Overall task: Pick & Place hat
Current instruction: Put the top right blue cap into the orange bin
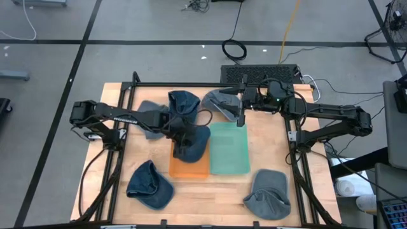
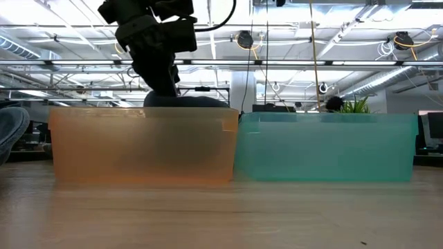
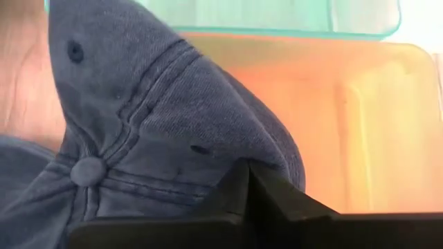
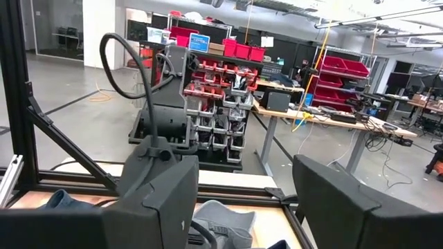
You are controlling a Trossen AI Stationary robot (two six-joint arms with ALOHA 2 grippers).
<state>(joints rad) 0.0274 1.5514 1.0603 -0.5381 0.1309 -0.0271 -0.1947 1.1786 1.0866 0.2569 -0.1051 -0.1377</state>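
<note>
A blue hat [image 1: 198, 141] lies at the far end of the orange bin [image 1: 189, 168], crown up. In the low view its dome [image 2: 197, 101] shows just above the bin's rim. My left gripper [image 1: 184, 151] reaches in from the table's left and is shut on this hat [image 3: 138, 117]. My right gripper [image 1: 241, 109] hangs open high over the table's far side, near a grey hat [image 1: 219, 102]; its fingers hold nothing in the right wrist view [image 4: 246, 200]. My left gripper has its two fingers closed together on the crown cloth of the blue hat, on a panel beside the top button [image 3: 208, 158]. The fingers slant down from the table's left. The hat rests in the orange bin, its crown bulging up ahead of the fingers.
A green bin [image 1: 229, 147] stands right of the orange one, touching it. More hats lie around: blue at the far middle [image 1: 184, 102], grey at the far left [image 1: 147, 116], blue near left [image 1: 149, 186], grey near right [image 1: 267, 194]. A black frame [image 1: 191, 84] borders the table.
</note>
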